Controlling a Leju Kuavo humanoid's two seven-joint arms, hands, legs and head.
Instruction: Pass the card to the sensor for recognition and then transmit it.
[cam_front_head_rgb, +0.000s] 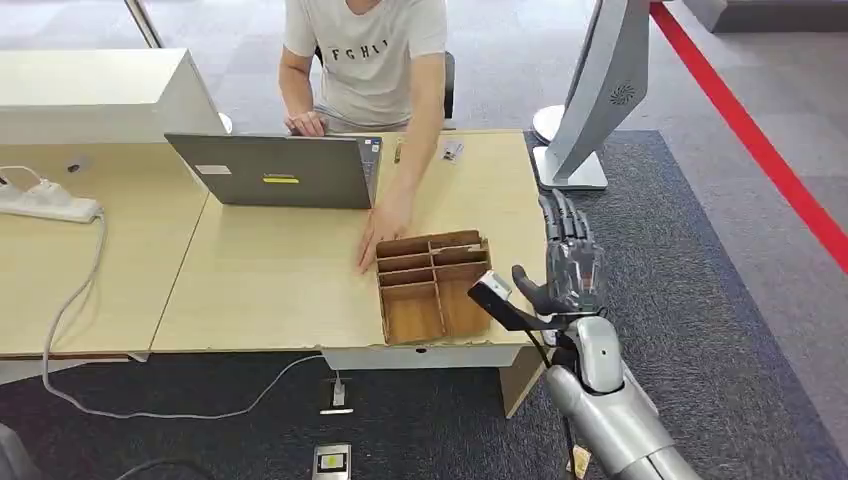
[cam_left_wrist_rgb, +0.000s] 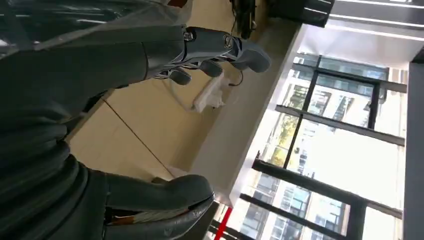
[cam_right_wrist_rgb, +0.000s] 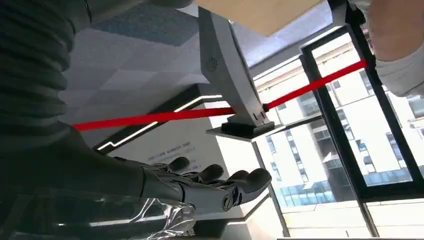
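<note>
The right hand (cam_front_head_rgb: 570, 262) hangs just off the bench's (cam_front_head_rgb: 270, 280) right edge, beside the wooden divider box (cam_front_head_rgb: 432, 285), its fingers (cam_right_wrist_rgb: 210, 175) released, straight and empty. The left hand (cam_left_wrist_rgb: 125, 125) is off the bench's near edge, fingers (cam_left_wrist_rgb: 210, 67) apart and holding nothing. A person's hand (cam_front_head_rgb: 385, 225) rests against the box's far-left corner. I cannot tell where the card is.

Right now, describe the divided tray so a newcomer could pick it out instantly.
Start at the light wooden table with the open grey laptop. Toward its near right corner, by the robot's right hand, lies a brown wooden tray with a person's hand resting at its far left edge. It is the only item split by partitions into open compartments.
</note>
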